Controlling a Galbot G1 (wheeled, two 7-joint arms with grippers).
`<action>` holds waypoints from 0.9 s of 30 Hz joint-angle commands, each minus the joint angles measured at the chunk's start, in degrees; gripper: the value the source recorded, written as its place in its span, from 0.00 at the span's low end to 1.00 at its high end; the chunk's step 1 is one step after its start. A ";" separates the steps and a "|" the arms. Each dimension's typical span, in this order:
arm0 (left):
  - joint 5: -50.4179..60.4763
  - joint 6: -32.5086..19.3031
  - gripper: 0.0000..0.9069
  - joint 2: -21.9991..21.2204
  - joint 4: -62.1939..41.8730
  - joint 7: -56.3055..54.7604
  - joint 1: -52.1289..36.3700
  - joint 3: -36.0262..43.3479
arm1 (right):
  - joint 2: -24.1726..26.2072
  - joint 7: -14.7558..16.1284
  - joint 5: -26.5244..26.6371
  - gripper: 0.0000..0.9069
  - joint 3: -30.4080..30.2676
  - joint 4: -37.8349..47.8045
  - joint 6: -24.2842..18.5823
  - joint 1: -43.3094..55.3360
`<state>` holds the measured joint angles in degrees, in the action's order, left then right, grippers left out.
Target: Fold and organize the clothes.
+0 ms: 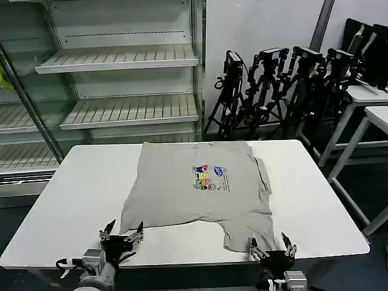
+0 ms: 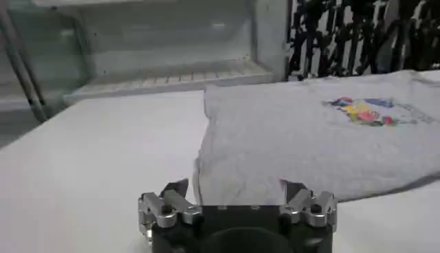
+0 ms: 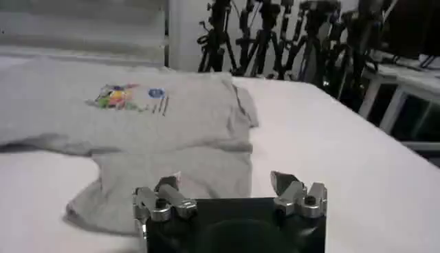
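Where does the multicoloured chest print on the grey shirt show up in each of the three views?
Head view: the chest print sits near the middle of the grey shirt, centre of the white table.
Left wrist view: far right of the picture, on the shirt.
Right wrist view: upper left of the picture.
Shared landmark: the black tripods behind the table.

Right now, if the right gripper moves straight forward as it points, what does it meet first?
Most likely the shirt: its near hem lies just ahead of the open right gripper, though gripper height above the table is unclear.
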<state>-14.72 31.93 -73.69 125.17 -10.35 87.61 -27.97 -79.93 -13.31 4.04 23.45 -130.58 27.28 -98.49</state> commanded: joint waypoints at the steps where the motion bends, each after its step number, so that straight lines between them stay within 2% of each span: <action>1: -2.68 1.25 0.80 0.36 -3.04 -1.02 -1.92 0.41 | -0.28 -0.22 0.23 0.92 -0.73 0.50 0.65 -1.42; 2: -2.72 1.25 0.23 0.37 -3.19 -1.07 -1.98 0.49 | -0.40 -0.32 0.41 0.67 -0.82 0.71 0.55 -1.23; 3: -2.68 1.25 0.12 0.37 -3.36 -1.14 -2.07 0.52 | -0.51 -0.41 0.84 0.32 -0.93 0.92 0.55 -1.02; 4: -2.67 1.25 0.02 0.39 -3.48 -1.34 -2.12 0.59 | -0.69 -0.61 1.15 0.20 -1.01 1.05 0.62 -0.82; 5: -2.69 1.26 0.02 0.42 -3.51 -1.57 -2.13 0.61 | -0.80 -0.71 1.42 0.02 -1.07 1.19 0.64 -0.69; 6: -2.71 1.26 0.02 0.46 -3.48 -1.68 -2.10 0.61 | -0.87 -0.74 1.80 0.00 -1.14 1.18 0.64 -0.65; 19: -3.24 1.20 0.02 0.26 -1.58 -1.53 0.16 0.36 | -1.16 -0.75 4.06 0.00 -1.09 0.42 -0.18 -1.15; 27: -5.49 1.15 0.02 0.19 5.12 -1.43 2.60 -1.12 | -0.52 -0.27 4.00 0.00 -0.98 -4.73 -2.56 -4.28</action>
<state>-18.75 32.98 -73.43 124.78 -11.71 88.46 -28.31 -80.58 -13.58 7.73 22.46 -132.05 25.92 -101.09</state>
